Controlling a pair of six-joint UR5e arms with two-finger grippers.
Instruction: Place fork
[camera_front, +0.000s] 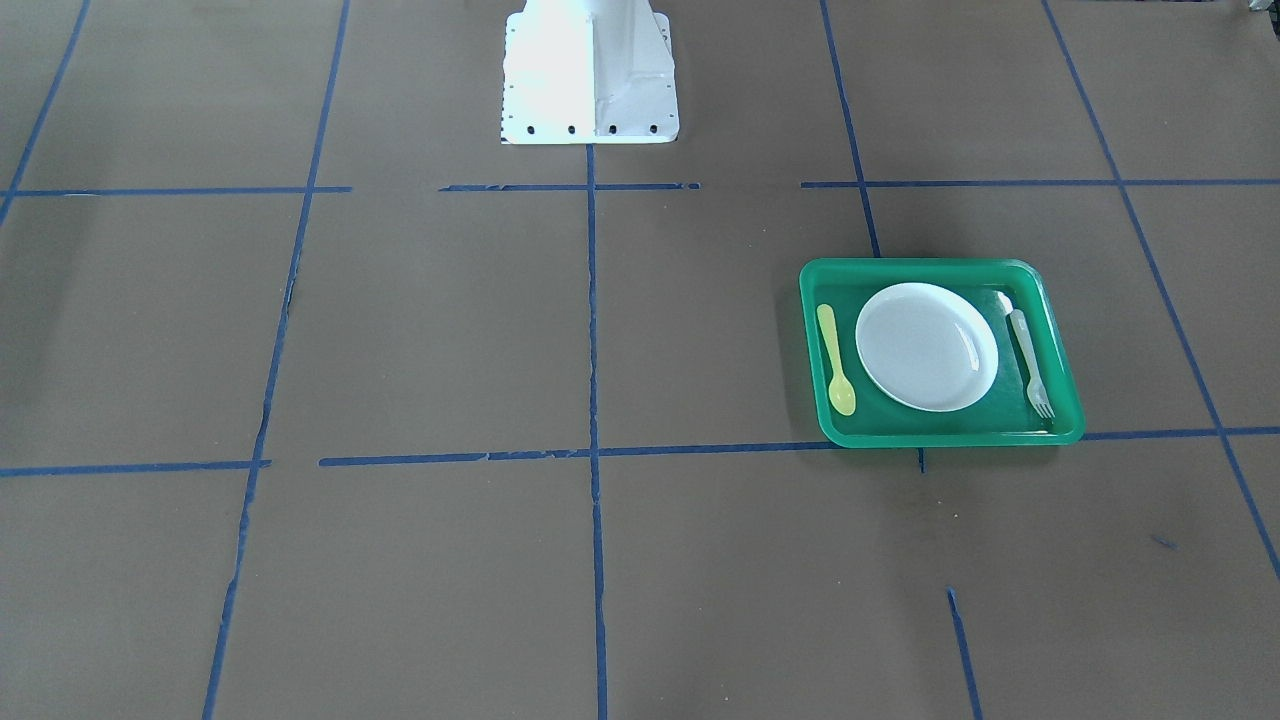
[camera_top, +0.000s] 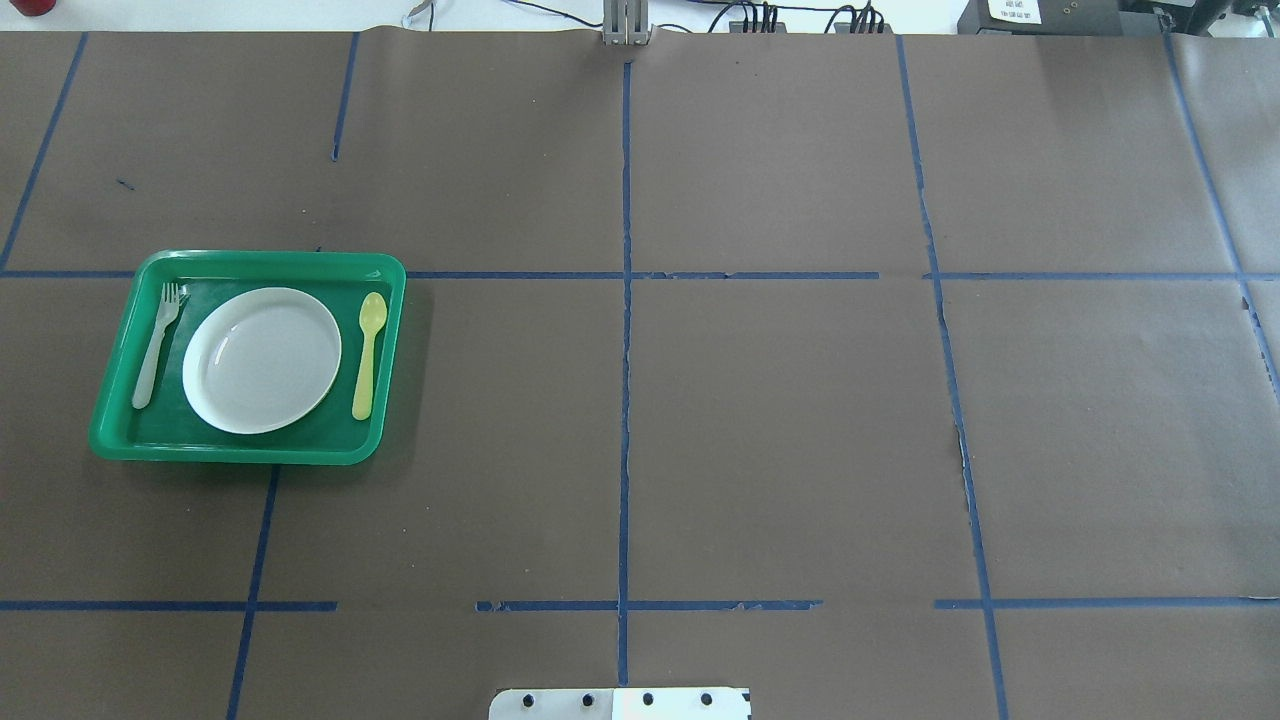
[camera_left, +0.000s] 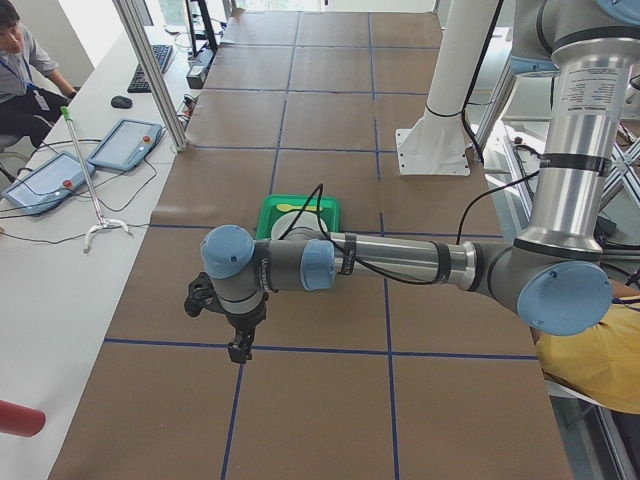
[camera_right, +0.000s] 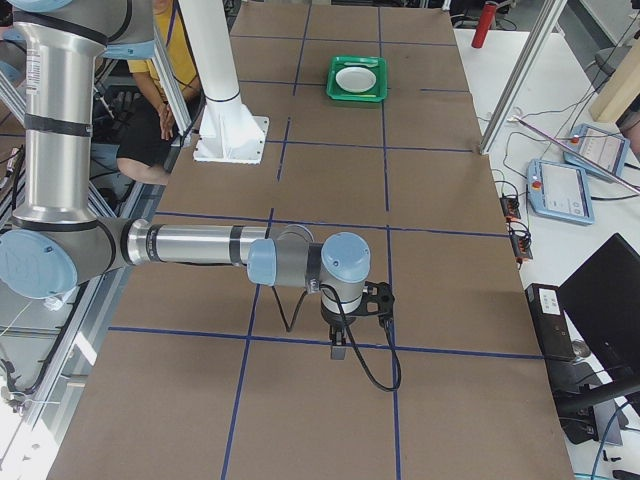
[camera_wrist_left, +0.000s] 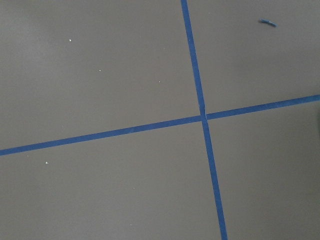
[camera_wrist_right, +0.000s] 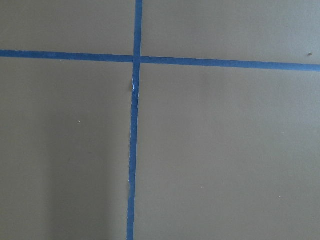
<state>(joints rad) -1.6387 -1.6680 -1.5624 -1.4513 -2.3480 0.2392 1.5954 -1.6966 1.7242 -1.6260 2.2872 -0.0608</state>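
The pale whitish-blue fork (camera_front: 1030, 362) lies flat in the green tray (camera_front: 940, 266), beside the white plate (camera_front: 927, 346), tines toward the operators' side. In the overhead view the fork (camera_top: 156, 345) is left of the plate (camera_top: 262, 360) inside the tray (camera_top: 270, 258). A yellow-green spoon (camera_top: 367, 352) lies on the plate's other side. My left gripper (camera_left: 240, 350) hangs over bare table, well away from the tray; I cannot tell if it is open or shut. My right gripper (camera_right: 338, 350) hangs at the far end of the table; its state is also unclear. Both wrist views show only brown table and blue tape.
The robot's white base (camera_front: 590, 75) stands at the table's middle edge. Blue tape lines (camera_top: 625, 330) grid the brown table. An operator (camera_left: 20, 70) sits at a side bench with tablets. A metal post (camera_right: 520, 75) stands at the table's edge.
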